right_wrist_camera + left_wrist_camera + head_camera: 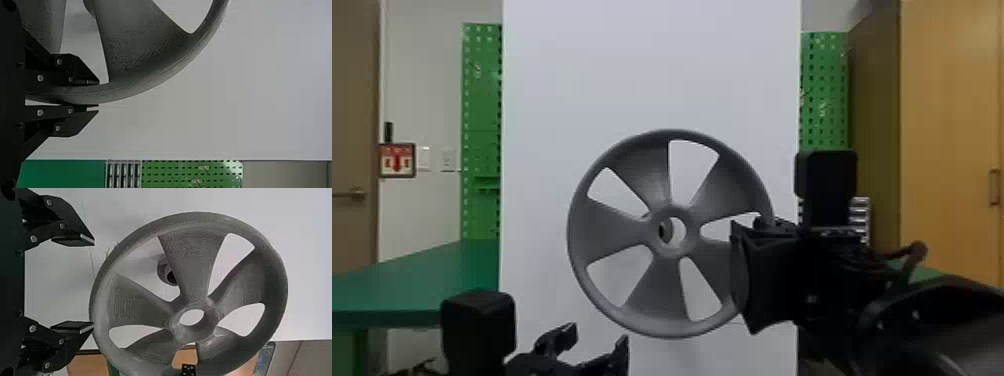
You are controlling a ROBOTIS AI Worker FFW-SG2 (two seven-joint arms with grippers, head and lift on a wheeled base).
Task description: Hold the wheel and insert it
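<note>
Wheel, mid-frame, clamped in my right claw, left claw spread lower left: I am seemingly aligning; centering on the peg, then pushing, comes next.

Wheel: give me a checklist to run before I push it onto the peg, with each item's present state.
1. Right hand shut on the rim of the wheel: ok.
2. Wheel upright, facing the white panel: ok.
3. Left hand bracing the wheel: not ok, its fingers are open.
4. Peg centred in the hub: not ok, off-centre in the head view.
5. Grip firm enough for pushing: cannot tell.
</note>
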